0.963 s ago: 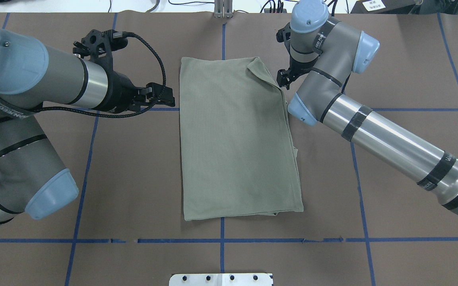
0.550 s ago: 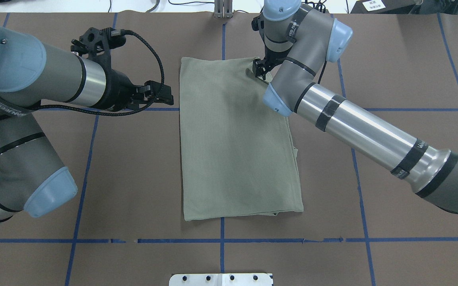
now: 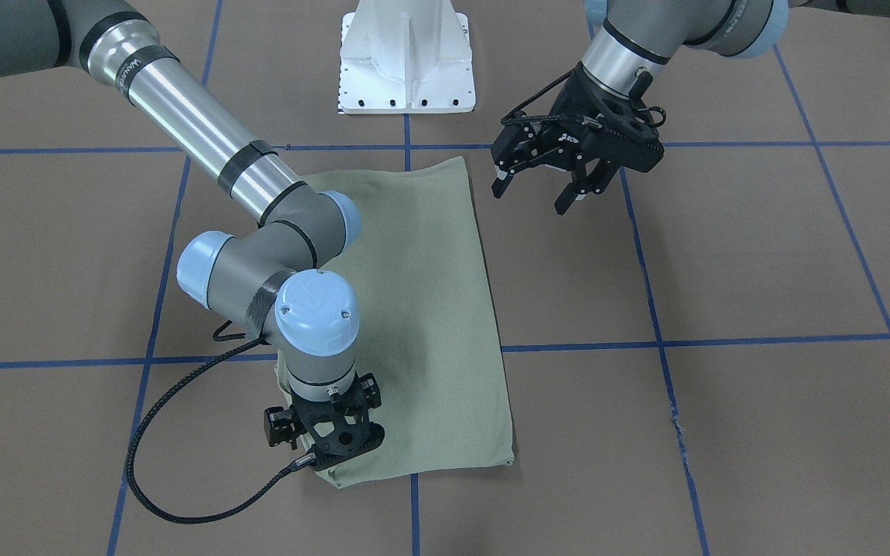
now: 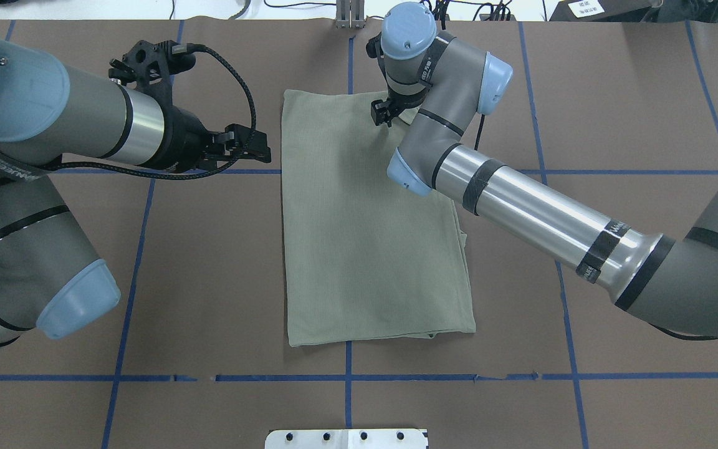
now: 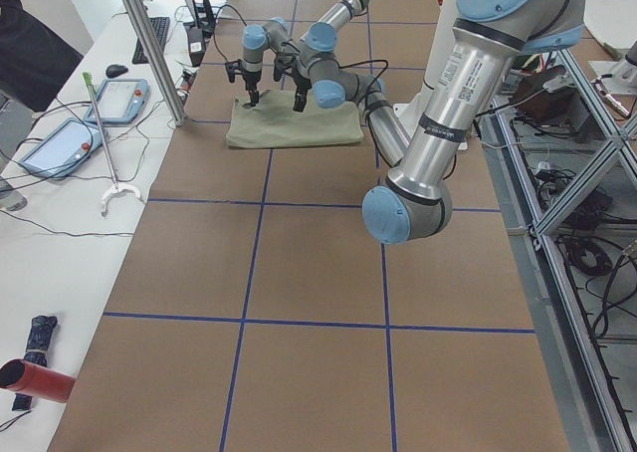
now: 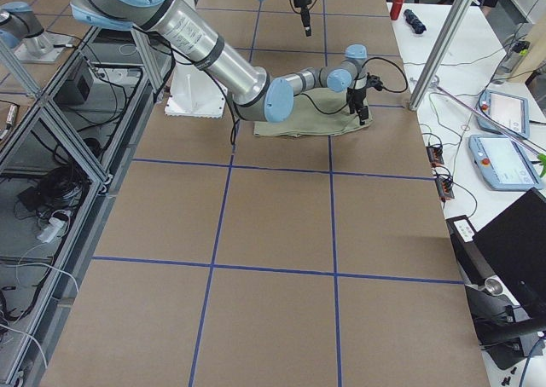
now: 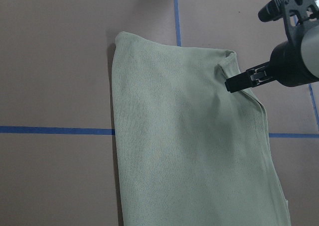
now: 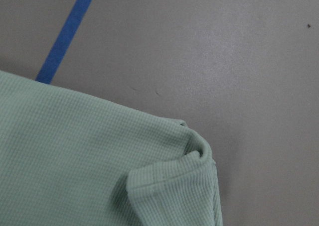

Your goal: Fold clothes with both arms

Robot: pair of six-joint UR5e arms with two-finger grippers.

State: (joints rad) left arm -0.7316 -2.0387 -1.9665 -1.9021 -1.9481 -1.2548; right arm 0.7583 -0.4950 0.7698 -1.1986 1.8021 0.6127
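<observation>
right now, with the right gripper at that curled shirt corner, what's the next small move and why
Probably ease the right gripper down and pinch the curled-over corner of the green shirt. That corner is flipped back on itself while the rest lies flat, the gripper sits right at it, and the left gripper hangs open, clear of the shirt.

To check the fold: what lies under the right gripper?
The far corner of the shirt, with a small turned-over flap, on the table. Whether the right gripper touches it is hidden.
</observation>
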